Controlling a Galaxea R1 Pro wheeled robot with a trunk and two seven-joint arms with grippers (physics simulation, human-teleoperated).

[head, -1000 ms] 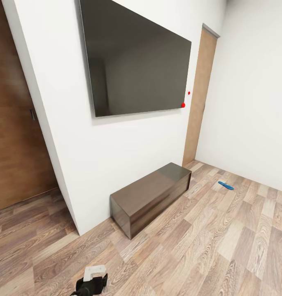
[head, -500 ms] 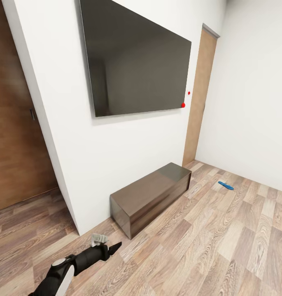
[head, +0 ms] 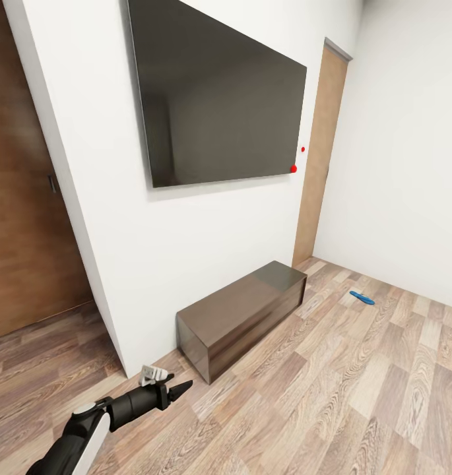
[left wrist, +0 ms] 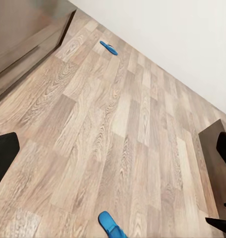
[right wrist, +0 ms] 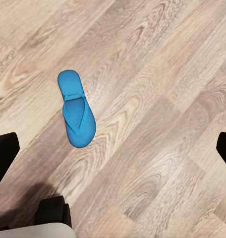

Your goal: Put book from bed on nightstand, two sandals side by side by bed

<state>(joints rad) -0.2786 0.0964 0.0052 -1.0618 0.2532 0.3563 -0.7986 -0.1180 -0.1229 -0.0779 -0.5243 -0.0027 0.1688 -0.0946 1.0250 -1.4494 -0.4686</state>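
Note:
One blue sandal point(head: 361, 297) lies flat on the plank floor far off, near the right wall; the left wrist view shows it as sandal point(left wrist: 108, 47). A second sandal point(right wrist: 76, 109) lies on the floor straight below my right gripper point(right wrist: 113, 148), which is open and empty with its fingers well apart. The left wrist view has this nearer sandal point(left wrist: 111, 225) at its edge. My left gripper point(head: 179, 389) hangs low over the floor at the front left, open and empty point(left wrist: 115, 148). The book, the bed and the nightstand are out of view.
A low dark brown cabinet point(head: 242, 315) stands against the white wall under a large black screen point(head: 219, 99). A wooden door point(head: 321, 158) is in the far corner and another point(head: 28, 198) at the left. A dark furniture corner point(left wrist: 209, 148) juts in over the floor.
My left arm has come up from the bottom edge and stretched forward and to the right over the floor. The sandal and the furniture stay where they were.

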